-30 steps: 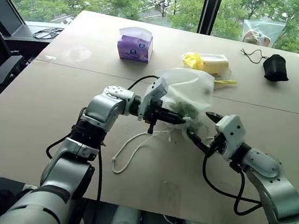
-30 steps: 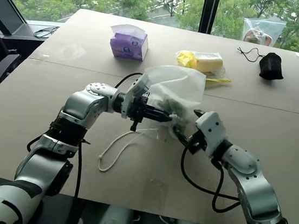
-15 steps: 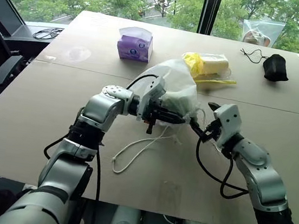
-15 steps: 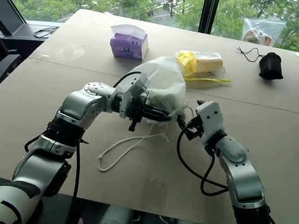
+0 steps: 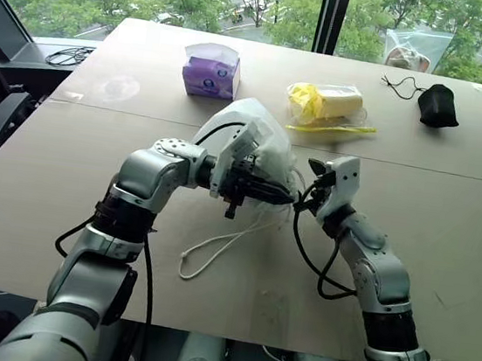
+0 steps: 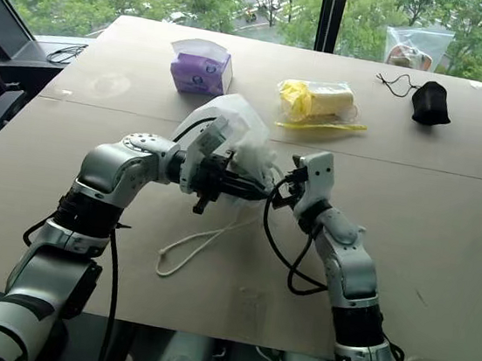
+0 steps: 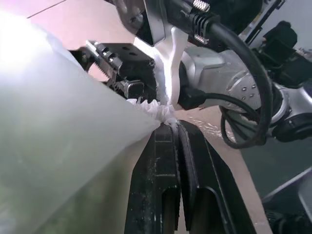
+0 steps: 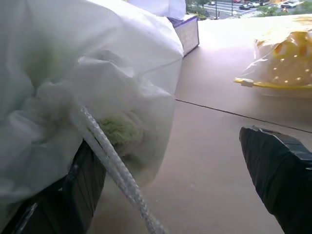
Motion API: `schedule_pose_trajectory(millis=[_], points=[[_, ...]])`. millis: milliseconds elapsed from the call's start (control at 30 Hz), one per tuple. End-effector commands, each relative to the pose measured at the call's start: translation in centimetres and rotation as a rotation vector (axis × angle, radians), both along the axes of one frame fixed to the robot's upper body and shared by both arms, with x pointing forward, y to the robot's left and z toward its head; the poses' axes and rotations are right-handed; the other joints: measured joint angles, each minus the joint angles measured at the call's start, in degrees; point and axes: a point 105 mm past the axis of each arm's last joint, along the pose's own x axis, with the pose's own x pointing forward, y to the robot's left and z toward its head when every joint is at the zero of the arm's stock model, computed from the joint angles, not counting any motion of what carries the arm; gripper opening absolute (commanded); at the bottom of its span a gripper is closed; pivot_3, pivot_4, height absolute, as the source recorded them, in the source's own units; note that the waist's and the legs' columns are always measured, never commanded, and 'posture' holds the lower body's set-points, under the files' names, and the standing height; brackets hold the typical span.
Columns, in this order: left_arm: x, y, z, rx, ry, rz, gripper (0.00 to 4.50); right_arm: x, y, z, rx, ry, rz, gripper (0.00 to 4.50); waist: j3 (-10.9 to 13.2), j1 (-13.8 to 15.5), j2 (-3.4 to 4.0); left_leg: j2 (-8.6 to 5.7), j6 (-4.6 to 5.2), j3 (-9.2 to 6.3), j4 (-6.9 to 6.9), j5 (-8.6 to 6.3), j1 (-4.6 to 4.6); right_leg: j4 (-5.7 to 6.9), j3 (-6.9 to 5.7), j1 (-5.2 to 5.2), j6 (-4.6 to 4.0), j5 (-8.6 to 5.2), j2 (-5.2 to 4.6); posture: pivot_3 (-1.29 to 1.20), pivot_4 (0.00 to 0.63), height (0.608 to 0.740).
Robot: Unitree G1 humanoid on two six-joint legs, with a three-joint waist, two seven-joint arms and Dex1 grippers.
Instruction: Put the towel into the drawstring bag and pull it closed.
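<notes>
The drawstring bag [image 5: 259, 143] hangs bunched above the table's middle, held up by its gathered mouth. My left gripper [image 5: 283, 200] is shut on that puckered mouth and its white cord [image 7: 163, 109]. The pale green towel [image 8: 119, 129] shows through the bag's thin plastic, inside it. My right gripper [image 5: 307, 187] is open just right of the bag's mouth, facing my left gripper's tips. In the right wrist view, one finger [image 8: 73, 195] lies against the bag, with the cord [image 8: 112, 165] crossing it; the other finger [image 8: 280, 165] stands free. A loop of cord [image 5: 215, 248] trails on the table.
At the back of the table stand a purple tissue box [image 5: 211, 69], a clear zip bag with yellow contents [image 5: 330, 103] and a small black pouch [image 5: 435, 106]. A clear plastic bag [image 5: 416, 48] sits at the far edge. A seam crosses the table [image 5: 442, 258].
The bag swung left to behind my left gripper. My right gripper moved left and forward, from below the bag to beside its mouth, rolling as it went.
</notes>
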Motion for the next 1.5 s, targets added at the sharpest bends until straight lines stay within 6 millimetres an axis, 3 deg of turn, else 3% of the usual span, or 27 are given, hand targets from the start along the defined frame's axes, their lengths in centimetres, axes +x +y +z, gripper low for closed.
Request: schedule_pose_trajectory(millis=[33, 233, 333, 500, 667, 800, 933, 1100, 1333, 1500], points=[[-1.5, -0.9, 0.7, -0.030, -0.001, -0.093, 0.06, -2.6, 2.5, 1.3, -0.034, -0.111, 0.221, 4.44, 0.0, 0.0, 0.00, -0.01, 0.00, 0.01, 0.00, 0.00, 0.00, 0.00, 0.00, 0.00, 0.00, 0.00, -0.01, 0.00, 0.150, 0.740], [-2.3, -1.0, 0.5, -0.012, 0.025, -0.129, 0.06, 2.1, 0.5, 0.8, -0.078, -0.151, -0.044, 4.44, 0.0, -0.4, 0.01, -0.05, 0.00, 0.06, 0.02, 0.00, 0.10, 0.30, 0.02, -0.11, -0.01, 0.00, 0.06, 0.00, 0.150, 0.740], [-2.5, -1.2, 0.3, -0.001, 0.012, -0.141, 0.06, 3.8, -0.1, -0.9, -0.214, -0.138, -0.171, 4.44, 0.0, -0.4, 0.01, -0.03, -0.02, 0.07, 0.02, 0.01, 0.09, 0.34, 0.09, -0.16, -0.02, 0.00, 0.08, 0.00, 0.150, 0.740], [-1.6, -0.5, 0.6, 0.017, -0.027, -0.116, 0.06, 5.7, -7.1, -2.6, -0.331, -0.083, -0.543, 4.44, 0.0, -0.2, 0.01, -0.04, -0.27, 0.17, 0.04, 0.16, 0.00, 0.28, 0.24, -0.20, -0.02, 0.00, -0.01, 0.00, 0.150, 0.740], [-0.6, 0.9, 0.7, 0.052, -0.077, -0.084, 0.06, 4.4, -13.0, -2.9, -0.425, -0.061, -0.775, 4.44, 0.0, -0.2, 0.01, -0.06, -0.28, 0.18, 0.03, 0.16, -0.02, 0.26, 0.26, -0.20, -0.01, -0.01, -0.06, 0.00, 0.150, 0.740], [1.2, 1.6, 0.5, 0.084, -0.160, -0.024, 0.06, 2.5, -13.0, -2.0, -0.391, -0.068, -0.724, 4.44, 0.0, -0.4, 0.01, -0.04, -0.22, 0.20, 0.01, 0.13, 0.03, 0.29, 0.30, -0.22, -0.02, -0.01, 0.04, 0.00, 0.150, 0.740], [4.2, 1.4, 0.3, 0.109, -0.321, 0.085, 0.06, -0.1, -10.2, -1.6, -0.352, -0.038, -0.489, 4.44, 0.0, -0.2, 0.01, -0.04, -0.04, 0.18, 0.01, 0.02, 0.04, 0.30, 0.30, -0.21, -0.02, -0.01, 0.06, 0.00, 0.150, 0.740], [5.5, 0.9, 1.5, 0.034, -0.371, 0.120, 0.02, -1.9, -7.8, -1.2, -0.429, -0.038, -0.325, 4.47, 0.0, -0.3, 0.01, -0.07, 0.00, 0.25, 0.04, 0.00, 0.01, 0.26, 0.27, -0.21, 0.00, -0.01, 0.04, 0.00, 0.150, 0.740], [6.1, 1.4, 2.1, 0.015, -0.378, 0.113, 0.02, -2.0, -6.6, -0.2, -0.383, -0.028, -0.266, 4.47, 0.0, -0.2, 0.00, -0.10, 0.00, 0.13, 0.03, 0.00, 0.01, 0.28, 0.22, -0.22, -0.01, -0.01, 0.11, 0.00, 0.150, 0.740], [6.5, 2.0, 2.3, 0.027, -0.387, 0.118, 0.02, -0.8, -7.7, 0.4, -0.407, -0.070, -0.334, 4.47, 0.0, -0.2, -0.01, -0.15, 0.00, 0.18, 0.05, 0.00, -0.02, 0.24, 0.13, -0.22, 0.00, 0.00, 0.06, 0.00, 0.150, 0.740]])
